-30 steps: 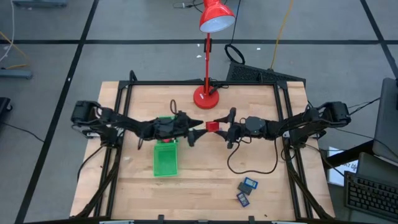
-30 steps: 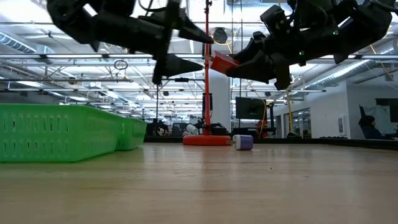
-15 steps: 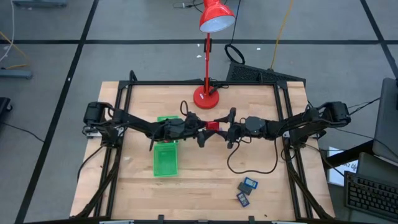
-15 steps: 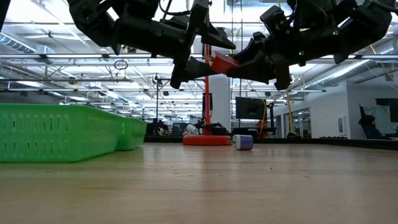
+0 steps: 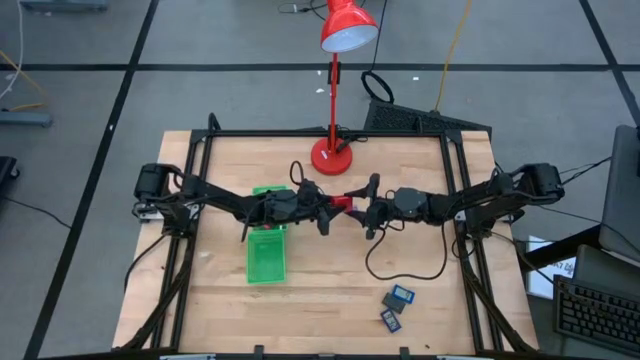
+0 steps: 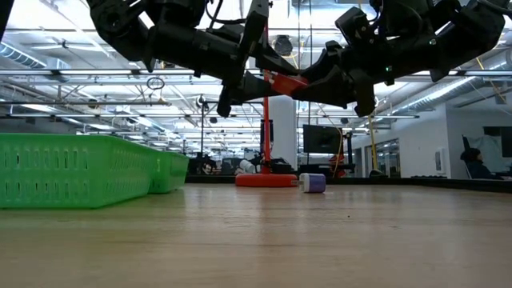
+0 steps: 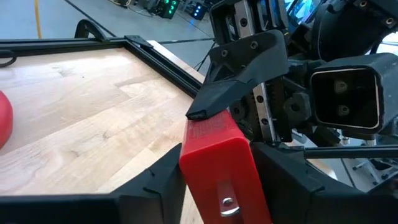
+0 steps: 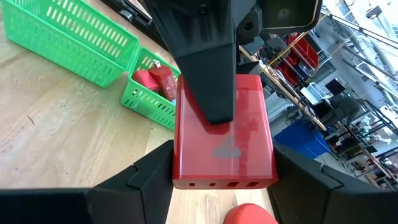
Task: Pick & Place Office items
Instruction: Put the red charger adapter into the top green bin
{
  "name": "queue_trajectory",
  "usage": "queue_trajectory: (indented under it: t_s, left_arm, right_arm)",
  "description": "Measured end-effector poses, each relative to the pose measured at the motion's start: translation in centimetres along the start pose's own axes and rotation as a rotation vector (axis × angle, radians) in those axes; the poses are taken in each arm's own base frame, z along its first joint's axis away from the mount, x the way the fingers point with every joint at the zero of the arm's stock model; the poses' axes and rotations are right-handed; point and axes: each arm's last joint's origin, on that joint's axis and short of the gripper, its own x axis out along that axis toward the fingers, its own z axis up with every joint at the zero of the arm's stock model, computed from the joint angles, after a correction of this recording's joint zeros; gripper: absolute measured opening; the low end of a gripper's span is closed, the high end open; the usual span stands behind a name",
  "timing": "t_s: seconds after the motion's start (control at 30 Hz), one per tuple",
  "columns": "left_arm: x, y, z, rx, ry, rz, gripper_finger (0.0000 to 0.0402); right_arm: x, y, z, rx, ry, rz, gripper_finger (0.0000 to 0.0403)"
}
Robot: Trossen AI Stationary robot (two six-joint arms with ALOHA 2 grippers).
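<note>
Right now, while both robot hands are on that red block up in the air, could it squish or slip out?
The red block probably won't squish: its edges look straight between the right gripper fingers and the left gripper fingers. Its shiny, smooth face might be slippery, so a loose grip could drop it. Its flat sides suggest it wouldn't roll if it landed on the table.

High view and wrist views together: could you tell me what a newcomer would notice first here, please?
Above the middle of the table, the left gripper and the right gripper meet on one red block, each with fingers on it, held in the air. Behind them stands a tall red desk lamp. To the left lies a green tray, with red pieces in its far compartment.
</note>
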Motion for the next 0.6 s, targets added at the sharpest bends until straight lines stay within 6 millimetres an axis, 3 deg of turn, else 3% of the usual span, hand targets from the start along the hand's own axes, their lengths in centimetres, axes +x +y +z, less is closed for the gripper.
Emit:
queue_trajectory:
  t_s: [0.2, 0.47, 0.6]
  left_arm:
    - [0.01, 0.02, 0.04, -0.01, -0.004, 0.002, 0.0158]
    - [0.01, 0.03, 0.05, 0.039, -0.001, -0.005, 0.0202]
    - [0.01, 0.02, 0.05, 0.047, -0.001, -0.005, 0.0198]
  right_arm:
    - [0.0, -0.01, 0.0, -0.014, 0.001, -0.002, 0.0217]
    - [0.0, -0.01, -0.01, -0.003, 0.001, 0.0, 0.0218]
    - [0.0, -0.01, -0.01, -0.003, 0.001, 0.0, 0.022]
